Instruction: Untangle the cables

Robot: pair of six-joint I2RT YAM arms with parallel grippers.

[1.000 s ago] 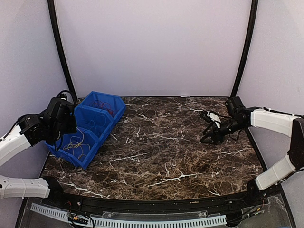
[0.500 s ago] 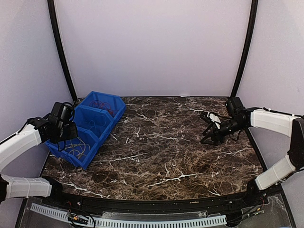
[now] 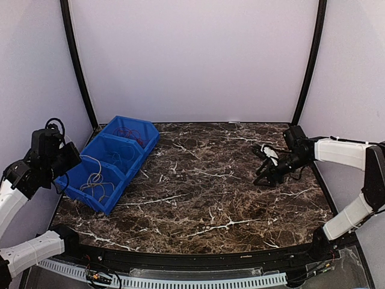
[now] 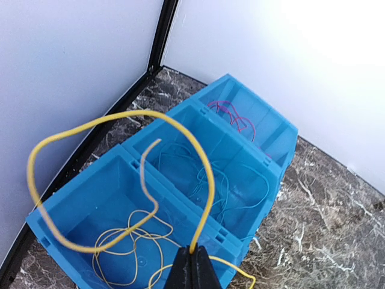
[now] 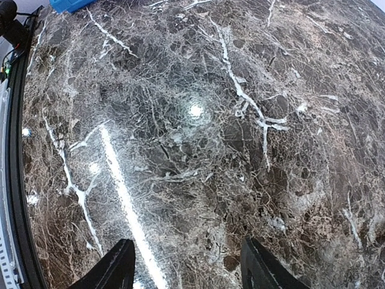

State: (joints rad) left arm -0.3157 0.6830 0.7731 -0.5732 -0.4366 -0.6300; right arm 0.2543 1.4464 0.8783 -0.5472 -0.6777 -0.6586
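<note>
Yellow cable [image 4: 209,183] pinched in the closed left claw [image 4: 192,268] and held looped above the near compartment of the blue bin [image 4: 75,198], probably so that it is drawn free of the coil [image 4: 129,241] below. Right claw [image 5: 189,268] held wide apart over the worktop [image 5: 192,120], nothing gripped.

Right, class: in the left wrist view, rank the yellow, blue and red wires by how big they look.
1. yellow wire, nearest the camera
2. blue wire
3. red wire, farthest away
True lengths stay unsure.
</note>
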